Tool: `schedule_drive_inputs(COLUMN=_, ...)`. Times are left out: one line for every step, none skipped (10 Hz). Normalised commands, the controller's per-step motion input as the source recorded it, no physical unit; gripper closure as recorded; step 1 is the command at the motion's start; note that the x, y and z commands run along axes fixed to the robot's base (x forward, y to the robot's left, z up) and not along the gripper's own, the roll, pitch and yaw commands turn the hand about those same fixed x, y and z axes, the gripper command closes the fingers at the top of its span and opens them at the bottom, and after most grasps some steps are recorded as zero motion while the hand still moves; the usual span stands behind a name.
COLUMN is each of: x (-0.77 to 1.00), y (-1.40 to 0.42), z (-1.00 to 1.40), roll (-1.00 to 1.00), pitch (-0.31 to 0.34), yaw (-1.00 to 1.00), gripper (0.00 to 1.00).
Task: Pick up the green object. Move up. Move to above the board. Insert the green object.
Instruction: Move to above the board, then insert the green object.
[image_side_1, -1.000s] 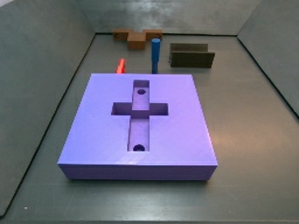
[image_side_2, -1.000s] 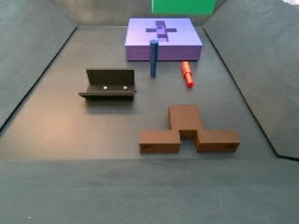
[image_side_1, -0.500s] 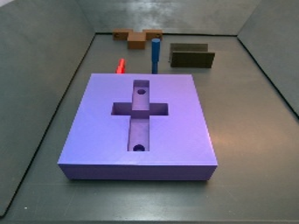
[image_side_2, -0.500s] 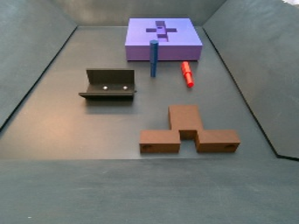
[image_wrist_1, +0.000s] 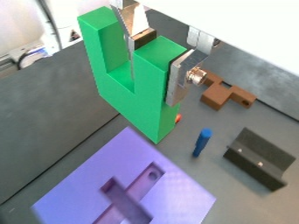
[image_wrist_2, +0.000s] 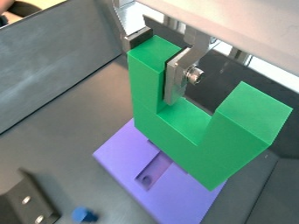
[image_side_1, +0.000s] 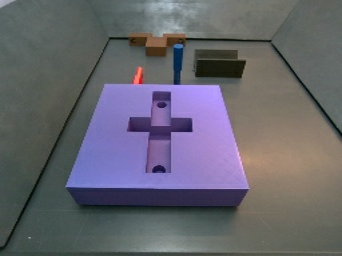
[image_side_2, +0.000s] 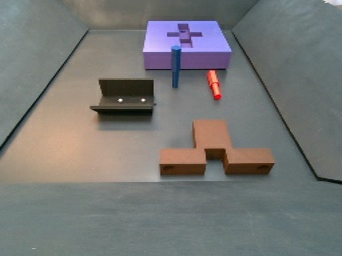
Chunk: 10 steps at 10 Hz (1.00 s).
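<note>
My gripper (image_wrist_1: 153, 54) is shut on the green object (image_wrist_1: 128, 83), a bright green U-shaped piece, with one prong between the silver fingers (image_wrist_1: 181, 79). Both wrist views show it held high above the floor; in a wrist view (image_wrist_2: 201, 131) it hangs over the edge of the board. The board (image_side_1: 201, 130) is a purple slab with a cross-shaped recess and two round holes. It also shows in a side view (image_side_2: 207, 45) and in both wrist views (image_wrist_1: 76, 188) (image_wrist_2: 122, 153). Neither the gripper nor the green object shows in the side views.
A thin blue post (image_side_2: 175, 68) stands by the board, with a red peg (image_side_2: 213, 84) lying beside it. The fixture (image_side_2: 124, 97) stands further off, and a brown blocky piece (image_side_2: 214, 150) lies beyond it. Grey walls ring the floor.
One second ago a green edge showed at the top of a side view above the board. It has since left that view. Nothing else moved.
</note>
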Motion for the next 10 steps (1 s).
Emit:
schedule_drive_inputs(x=0.05, y=-0.35, z=0.07, roll=0.01, pitch=0.131, yaw=0.01, gripper=1.00)
schedule_drive_inputs(x=0.04, y=-0.21, z=0.06, roll=0.01, pitch=0.123, yaw=0.01, gripper=1.00)
schedule_drive_inputs(x=0.00, y=-0.06, z=0.00, roll=0.00, pitch=0.000, yaw=0.00, gripper=1.00)
schedule_drive_inputs(x=0.00, y=-0.10, z=-0.07, roll=-0.05, pitch=-0.019, yaw=0.00, gripper=1.00)
schedule_drive_inputs(x=0.00, y=-0.08, z=-0.21, roll=-0.17, pitch=-0.087, yaw=0.00, gripper=1.00)
schedule_drive_inputs(x=0.00, y=0.00, z=-0.46, roll=-0.31, pitch=-0.114, yaw=0.00, gripper=1.00)
schedule_drive_inputs(x=0.37, y=-0.17, z=-0.50, roll=-0.28, pitch=-0.081, yaw=0.07, gripper=1.00)
schedule_drive_inputs(x=0.45, y=-0.11, z=-0.67, roll=-0.21, pitch=-0.113, yaw=0.16, gripper=1.00)
schedule_drive_inputs(x=0.40, y=-0.31, z=-0.90, roll=0.09, pitch=-0.096, yaw=0.27, gripper=1.00)
schedule_drive_inputs(x=0.37, y=-0.35, z=-0.61, roll=0.28, pitch=-0.074, yaw=0.27, gripper=1.00)
